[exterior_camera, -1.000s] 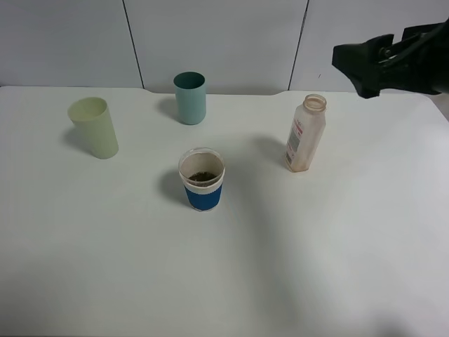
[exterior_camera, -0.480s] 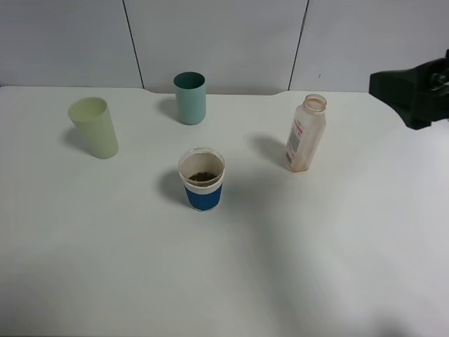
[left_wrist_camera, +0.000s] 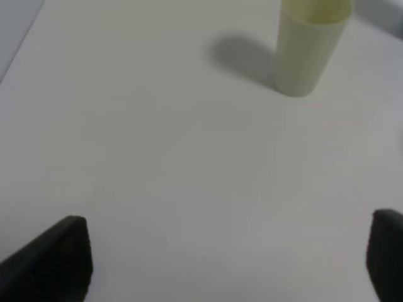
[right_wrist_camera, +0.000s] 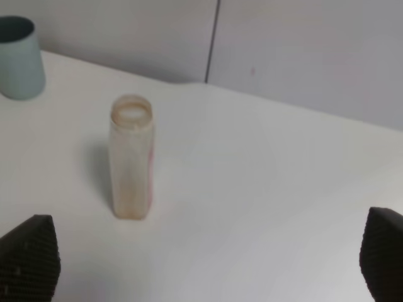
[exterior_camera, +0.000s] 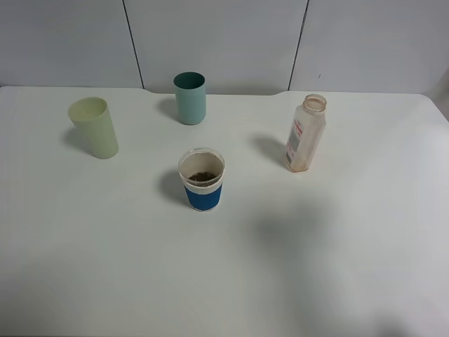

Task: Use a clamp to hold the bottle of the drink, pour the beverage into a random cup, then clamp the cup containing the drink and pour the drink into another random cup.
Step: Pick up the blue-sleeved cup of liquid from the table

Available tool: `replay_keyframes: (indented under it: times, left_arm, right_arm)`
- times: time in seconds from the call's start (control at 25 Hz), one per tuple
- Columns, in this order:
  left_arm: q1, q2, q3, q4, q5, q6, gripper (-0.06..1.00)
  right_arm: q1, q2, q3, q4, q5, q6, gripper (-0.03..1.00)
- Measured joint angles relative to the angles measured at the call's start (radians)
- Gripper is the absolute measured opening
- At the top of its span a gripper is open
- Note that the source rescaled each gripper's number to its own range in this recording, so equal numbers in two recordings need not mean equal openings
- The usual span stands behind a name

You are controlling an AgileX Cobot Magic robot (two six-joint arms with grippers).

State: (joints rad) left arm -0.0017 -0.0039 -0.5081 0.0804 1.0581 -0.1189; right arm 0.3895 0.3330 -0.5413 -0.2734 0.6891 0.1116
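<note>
The empty, uncapped clear bottle (exterior_camera: 306,133) stands upright at the right of the white table (exterior_camera: 337,267). A white cup with a blue band (exterior_camera: 202,179) stands in the middle with dark drink in its bottom. A teal cup (exterior_camera: 190,97) stands at the back and a pale green cup (exterior_camera: 93,127) at the left. Neither arm shows in the exterior view. My right gripper (right_wrist_camera: 204,258) is open and empty, well back from the bottle (right_wrist_camera: 131,157), with the teal cup (right_wrist_camera: 19,56) beyond. My left gripper (left_wrist_camera: 220,264) is open and empty, well short of the pale green cup (left_wrist_camera: 310,47).
A grey panelled wall (exterior_camera: 224,42) runs along the back edge of the table. The table's left edge (left_wrist_camera: 19,44) shows in the left wrist view.
My right arm has drawn back to the right and left the exterior view. The bottle and the cups have not moved.
</note>
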Motion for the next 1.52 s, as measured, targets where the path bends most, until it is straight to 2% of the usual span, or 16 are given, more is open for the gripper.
replay_keyframes:
  times: [0.04, 0.28, 0.72, 0.96, 1.52]
  left_arm:
    - [0.000, 0.000, 0.000, 0.000, 0.000, 0.000, 0.95]
    - [0.000, 0.000, 0.000, 0.000, 0.000, 0.000, 0.95]
    - [0.000, 0.000, 0.000, 0.000, 0.000, 0.000, 0.95]
    - [0.000, 0.000, 0.000, 0.000, 0.000, 0.000, 0.95]
    - [0.000, 0.000, 0.000, 0.000, 0.000, 0.000, 0.95]
  right_arm:
    - [0.000, -0.040, 0.000, 0.002, 0.066, 0.004, 1.00]
    - [0.000, -0.133, -0.001, 0.038, 0.244, 0.010, 1.00]
    - [0.000, -0.327, -0.001, 0.068, 0.438, -0.002, 1.00]
    - [0.000, -0.335, 0.000, 0.115, 0.461, -0.002, 1.00]
    - [0.000, -0.335, 0.002, 0.116, 0.462, -0.002, 1.00]
